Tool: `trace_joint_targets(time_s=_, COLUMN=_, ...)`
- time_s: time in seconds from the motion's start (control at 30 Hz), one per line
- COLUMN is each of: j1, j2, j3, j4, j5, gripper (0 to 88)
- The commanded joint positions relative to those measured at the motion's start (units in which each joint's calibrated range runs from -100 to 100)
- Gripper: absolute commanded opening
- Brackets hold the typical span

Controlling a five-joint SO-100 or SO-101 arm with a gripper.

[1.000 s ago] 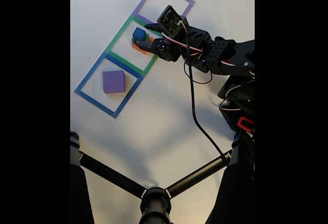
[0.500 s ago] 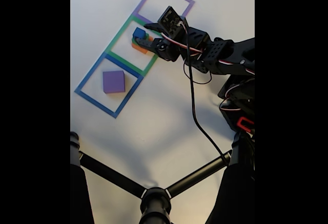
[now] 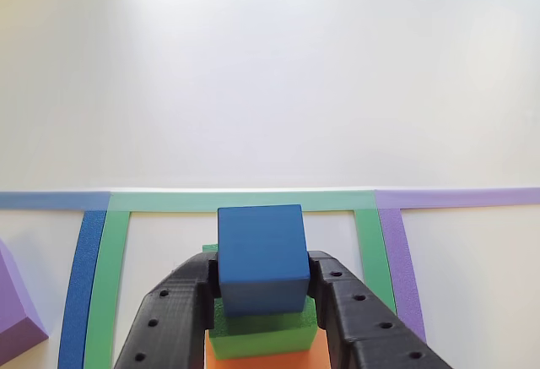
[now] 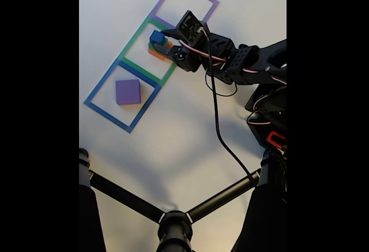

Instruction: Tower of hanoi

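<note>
**Blue cube gripped atop a foam stack**

In the other view, the black gripper [image 3: 261, 280] is seen clenched on the blue cube [image 3: 261, 255], one finger at each side. The cube sits on the green cube [image 3: 257, 339], itself on the orange block [image 3: 266, 360]. Beyond lies the green tape square [image 3: 240, 201]. The purple slab [image 4: 127, 91] is seen inside the blue tape square [image 4: 99, 86], toward the table's [image 4: 184, 148] left edge in the fixed view.

The gripper [image 4: 159, 38] reaches into the green tape square [image 4: 130, 41], its black jaws on either side of the blue cube [image 4: 156, 37]. Orange block [image 4: 154, 54] peeks out just beneath them. The purple slab [image 4: 128, 91] lies well apart, inside the blue tape square [image 4: 104, 79].
</note>
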Motion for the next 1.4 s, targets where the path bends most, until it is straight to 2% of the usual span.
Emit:
trace_joint_targets(time_s=0.0, j1=-0.69, j2=0.2, j3=-2.77, j4=-1.79, j5=0.38, gripper=5.6)
trace_joint_targets(time_s=0.4, j1=-1.22, j2=-0.04, j3=-3.68, j4=-1.3, j5=0.38, gripper=3.4)
trace_joint_targets(time_s=0.5, j1=-1.75, j2=-3.16, j3=-5.04, j4=3.15, j5=0.38, gripper=3.4)
trace_joint_targets(time_s=0.6, j1=-2.29, j2=-8.85, j3=-9.13, j4=14.0, j5=0.38, gripper=3.3)
trace_joint_targets(time_s=0.77, j1=-2.67, j2=-18.95, j3=-22.49, j4=40.87, j5=0.38, gripper=3.3)
trace_joint_targets(time_s=1.03, j1=-2.21, j2=-24.0, j3=-47.93, j4=79.8, j5=0.38, gripper=3.4)
trace_joint_targets(time_s=1.2, j1=-2.59, j2=-24.4, j3=-61.38, j4=96.96, j5=0.38, gripper=3.4)
trace_joint_targets(time_s=1.37, j1=-3.51, j2=-25.52, j3=-69.83, j4=107.64, j5=0.38, gripper=3.4)
